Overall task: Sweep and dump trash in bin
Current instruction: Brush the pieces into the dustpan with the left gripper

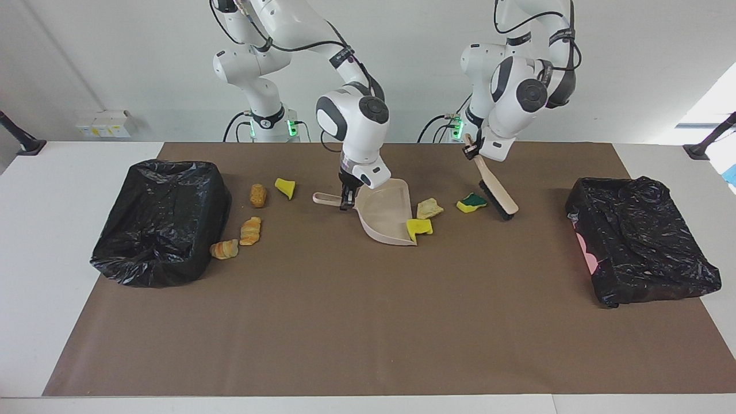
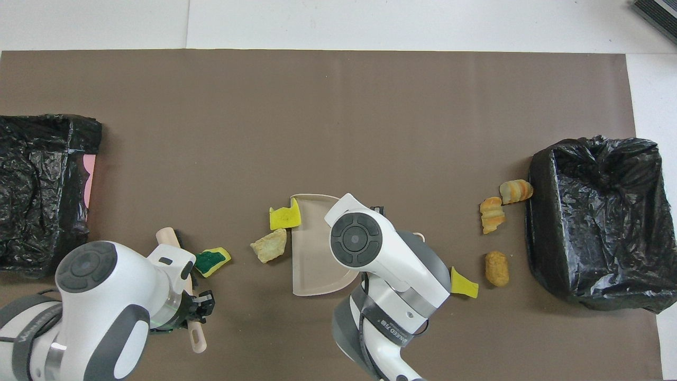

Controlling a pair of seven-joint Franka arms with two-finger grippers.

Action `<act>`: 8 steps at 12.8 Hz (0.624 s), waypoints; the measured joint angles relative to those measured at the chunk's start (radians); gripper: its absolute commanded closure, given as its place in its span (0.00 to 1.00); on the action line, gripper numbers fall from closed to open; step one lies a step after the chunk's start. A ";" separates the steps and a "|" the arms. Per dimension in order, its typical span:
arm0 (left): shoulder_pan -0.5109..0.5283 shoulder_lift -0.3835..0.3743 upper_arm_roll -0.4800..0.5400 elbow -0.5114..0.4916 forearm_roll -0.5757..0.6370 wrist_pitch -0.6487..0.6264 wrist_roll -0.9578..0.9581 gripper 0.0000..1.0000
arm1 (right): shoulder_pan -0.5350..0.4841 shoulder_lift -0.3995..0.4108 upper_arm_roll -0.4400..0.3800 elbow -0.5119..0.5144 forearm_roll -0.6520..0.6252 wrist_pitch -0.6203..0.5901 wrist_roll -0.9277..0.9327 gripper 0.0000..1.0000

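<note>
Dustpan (image 1: 386, 215) is held flat on the mat by the right gripper (image 1: 347, 201), clamped on the handle stub; its open lip faces the left arm's end of the table. Brush (image 1: 497, 198) is gripped at the handle top by the left gripper (image 1: 470, 150), fingers clenched on it, handle slanting down and away from the robots, bristles at or just above the mat. Key relation: the green-topped sponge (image 1: 471, 202) lies just beside the bristles, on their dustpan side, so a stroke toward the pan should carry it along. Between sponge and pan lies a tan lump (image 1: 429, 208), just off the lip; a yellow sponge chunk (image 1: 419, 227) sits right at the lip's corner, touching it. The brush's long axis runs roughly crosswise to that sweep line, which suits a broadside push. Left arm is the nearer one to these three. Remaining trash, well apart toward the right arm's end: yellow wedge (image 1: 284, 187), three bread lumps (image 1: 248, 221) beside the black-lined bin (image 1: 161, 221). A second black-lined bin (image 1: 641, 238) sits at the left arm's end. Nothing visibly dumped yet.
</note>
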 measured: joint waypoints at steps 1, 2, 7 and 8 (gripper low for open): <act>-0.031 0.000 -0.003 -0.012 0.000 0.037 -0.006 1.00 | 0.000 0.000 0.000 0.000 0.000 0.000 0.000 1.00; -0.066 0.002 -0.004 -0.015 0.000 0.073 -0.003 1.00 | 0.000 0.000 0.000 -0.001 0.000 0.001 0.000 1.00; -0.216 0.099 -0.009 0.064 -0.061 0.216 0.049 1.00 | 0.002 0.001 -0.001 -0.008 -0.005 0.006 0.046 1.00; -0.246 0.137 -0.010 0.088 -0.070 0.247 0.056 1.00 | 0.006 0.001 -0.001 -0.010 -0.012 0.007 0.071 1.00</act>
